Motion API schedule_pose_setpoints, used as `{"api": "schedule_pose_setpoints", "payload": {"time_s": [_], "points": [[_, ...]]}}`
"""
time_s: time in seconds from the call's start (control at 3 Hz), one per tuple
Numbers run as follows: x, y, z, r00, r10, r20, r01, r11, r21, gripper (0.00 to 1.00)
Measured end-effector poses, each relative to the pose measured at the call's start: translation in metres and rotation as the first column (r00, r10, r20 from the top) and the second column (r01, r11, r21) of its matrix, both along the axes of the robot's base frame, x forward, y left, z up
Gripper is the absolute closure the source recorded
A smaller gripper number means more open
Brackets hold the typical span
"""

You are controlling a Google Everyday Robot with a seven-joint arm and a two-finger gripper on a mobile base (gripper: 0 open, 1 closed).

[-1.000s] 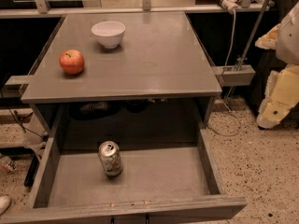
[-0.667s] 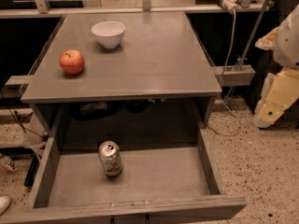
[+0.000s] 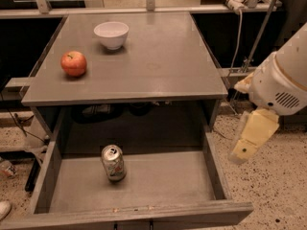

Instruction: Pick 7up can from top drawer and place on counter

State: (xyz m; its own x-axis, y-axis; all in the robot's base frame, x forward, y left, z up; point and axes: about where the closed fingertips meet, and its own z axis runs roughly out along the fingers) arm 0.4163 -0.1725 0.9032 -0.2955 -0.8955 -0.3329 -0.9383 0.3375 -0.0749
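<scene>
7up can point(image 3: 113, 163) stands upright on the floor of the top drawer point(image 3: 163, 183), its pull-tab top facing up and its label turned toward me. It sits a little off the drawer's middle, toward 9 o'clock, apart from every wall and nearer the back than the front panel. Nothing is touching it.

The drawer is pulled fully out from under the counter point(image 3: 158, 66), so the can is in plain sight below the counter's thick front edge.

On the counter, at about 11 o'clock from the can, a red apple point(image 3: 73, 63) rests near the left edge. A white bowl point(image 3: 111, 34) sits farther back, roughly at 12 o'clock from the can and at 1 o'clock from the apple. The two are near each other but not touching.

The gripper point(image 3: 247, 143) hangs at 3 o'clock from the can, well apart from it. It is outside the drawer's right wall and over the speckled floor point(image 3: 273, 190), above the level of the counter top. It points down and slightly toward the drawer, carried by the bulky white arm point(image 3: 283, 83) that comes in from the right edge. From here it shows as one pale yellowish piece, and I cannot tell whether it is spread or closed. It holds nothing that I can see.
</scene>
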Motion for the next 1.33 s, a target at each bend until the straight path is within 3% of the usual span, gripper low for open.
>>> {"api": "schedule_pose_setpoints", "payload": {"time_s": [0.33,0.67,1.33], "points": [[-0.003,0.004,-0.001,1.0000,0.003,-0.008,-0.003,1.000,0.012,0.00],[-0.014,0.008,-0.013,0.9989,0.044,-0.018,-0.044,0.999,-0.020,0.00],[-0.034,0.081,-0.053,0.9939,0.110,-0.005,-0.109,0.989,0.096,0.00]]}}
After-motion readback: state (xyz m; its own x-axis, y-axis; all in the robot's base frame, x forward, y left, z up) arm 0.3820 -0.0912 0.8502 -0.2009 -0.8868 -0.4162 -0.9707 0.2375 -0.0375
